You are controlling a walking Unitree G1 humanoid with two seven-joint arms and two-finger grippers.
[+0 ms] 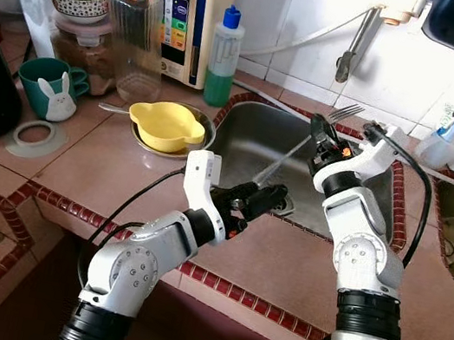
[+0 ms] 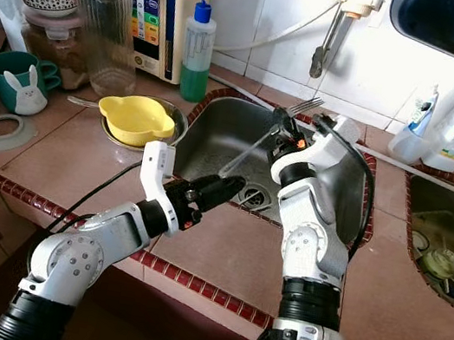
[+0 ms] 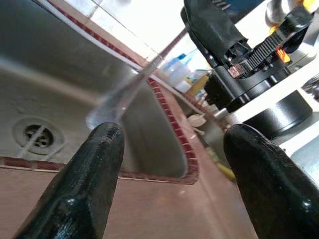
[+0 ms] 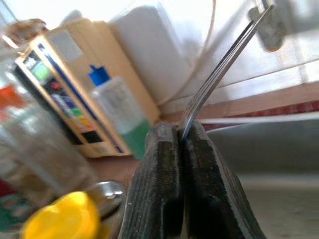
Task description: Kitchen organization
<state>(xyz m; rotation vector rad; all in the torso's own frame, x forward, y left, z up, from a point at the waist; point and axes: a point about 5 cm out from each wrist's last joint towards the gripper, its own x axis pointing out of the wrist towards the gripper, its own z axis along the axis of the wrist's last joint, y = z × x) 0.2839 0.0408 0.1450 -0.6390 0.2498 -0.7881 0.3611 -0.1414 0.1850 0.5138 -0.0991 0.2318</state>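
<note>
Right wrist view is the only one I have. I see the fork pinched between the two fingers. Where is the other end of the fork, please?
Observer: The fork slants over the sink; its handle end points down toward the left gripper.
Operator: Does the left gripper hold the handle?
Observer: No. In the left wrist view its fingers are spread open, and the handle tip lies ahead of them, blurred.
Operator: What stands on the counter beside the sink?
Observer: A yellow bowl inside a metal dish, on the sink's left side.
</note>
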